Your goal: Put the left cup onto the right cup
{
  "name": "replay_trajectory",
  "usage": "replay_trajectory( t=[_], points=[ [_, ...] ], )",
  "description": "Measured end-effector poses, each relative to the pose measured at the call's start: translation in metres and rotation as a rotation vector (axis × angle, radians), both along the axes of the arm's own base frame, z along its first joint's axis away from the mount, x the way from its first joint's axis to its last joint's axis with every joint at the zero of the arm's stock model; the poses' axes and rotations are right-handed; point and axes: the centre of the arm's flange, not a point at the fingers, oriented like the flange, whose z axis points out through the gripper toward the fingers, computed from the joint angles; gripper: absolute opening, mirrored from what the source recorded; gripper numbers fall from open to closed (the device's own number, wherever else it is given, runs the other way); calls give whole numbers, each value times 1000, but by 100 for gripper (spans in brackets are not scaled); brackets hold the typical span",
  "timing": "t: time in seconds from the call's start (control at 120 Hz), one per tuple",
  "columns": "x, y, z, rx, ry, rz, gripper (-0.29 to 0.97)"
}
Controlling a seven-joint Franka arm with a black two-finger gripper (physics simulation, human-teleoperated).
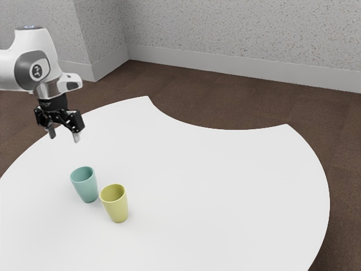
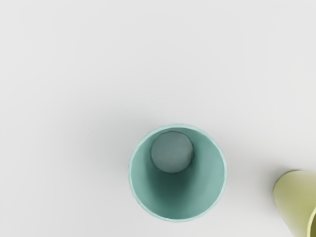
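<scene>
White desk (image 1: 225,186) is set on dark brown floor (image 1: 225,90), speckled grey wall (image 1: 225,28) behind. Jaws are held released above teal cup (image 1: 84,184). Yellow cup (image 2: 294,197) is cut off in wrist view.
</scene>
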Motion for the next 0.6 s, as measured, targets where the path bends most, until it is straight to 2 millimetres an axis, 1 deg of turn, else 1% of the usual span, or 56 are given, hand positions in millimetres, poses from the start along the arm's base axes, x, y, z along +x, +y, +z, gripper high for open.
replay_trajectory(
  t=[0.217,0.6],
  points=[
    [6,7,-11,15,4,-34,66],
    [21,7,-36,22,6,-123,66]
  ],
)
